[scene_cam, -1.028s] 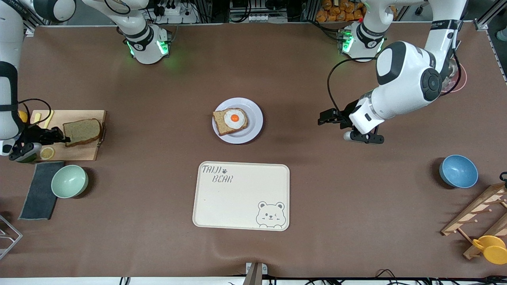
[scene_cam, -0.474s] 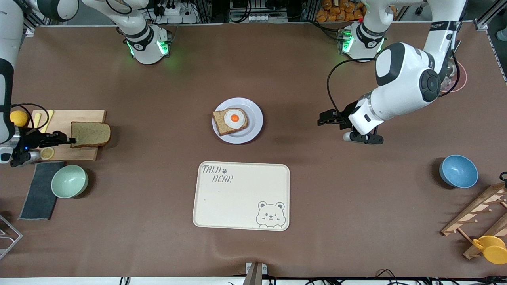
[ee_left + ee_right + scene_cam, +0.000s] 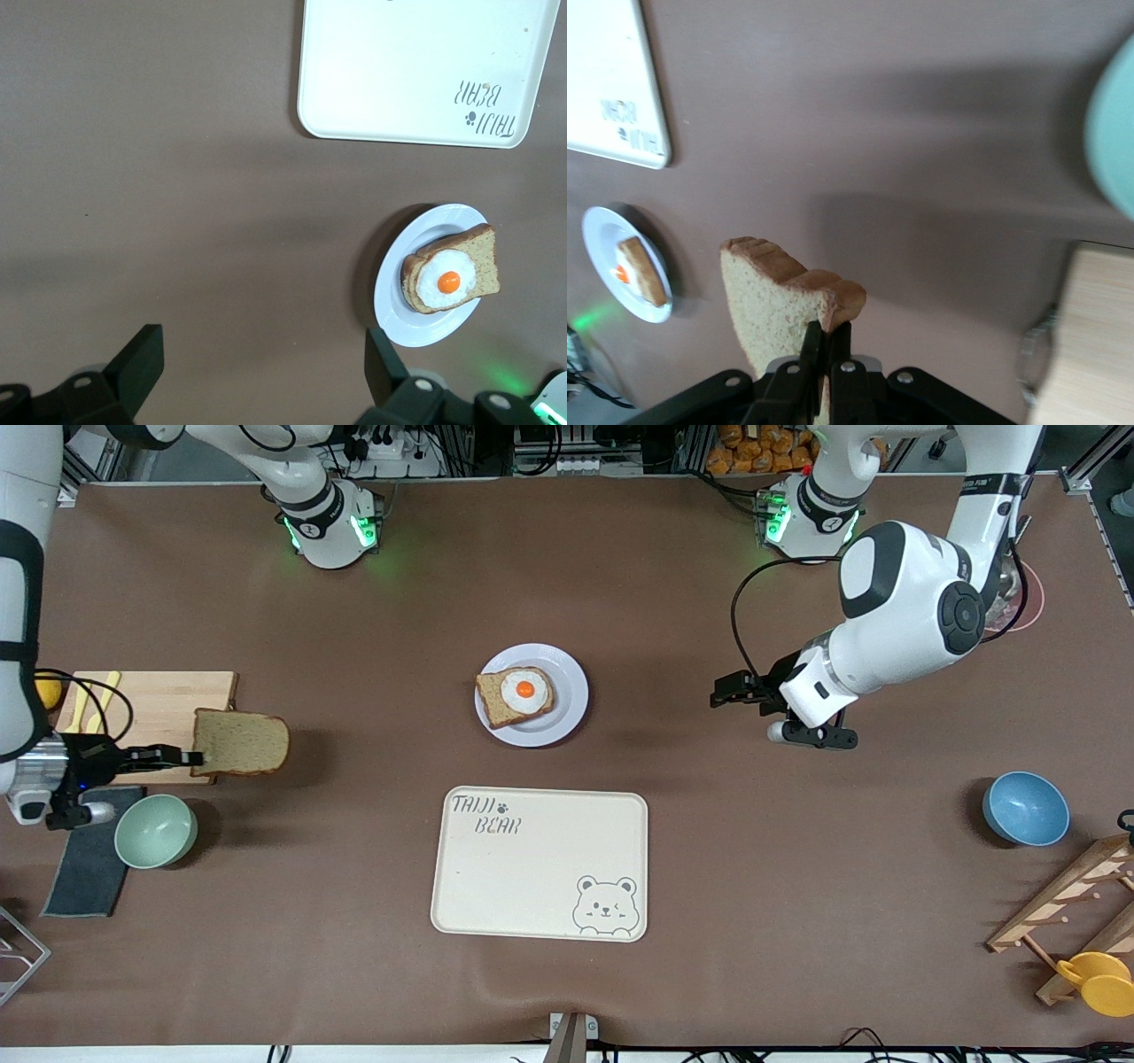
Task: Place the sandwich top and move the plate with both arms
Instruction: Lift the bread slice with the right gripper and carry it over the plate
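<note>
Two arms share this job, and only one is loaded. Starting at the right arm's end of the table, the right gripper (image 3: 182, 758) has its jaws pinched on one edge of the bread slice (image 3: 241, 743), which sticks out flat from the fingertips, in the air over the corner of the cutting board (image 3: 159, 708). The plate (image 3: 567, 691) with the egg toast (image 3: 516, 695) sits mid-table, well apart from those jaws, with the tray (image 3: 532, 868) nearer the camera. The left gripper (image 3: 728, 693) waits over bare table beside the plate, jaws spread. With so thin a pinch at one edge, the slice could sag, tear or slip, or land crooked on the egg.
</note>
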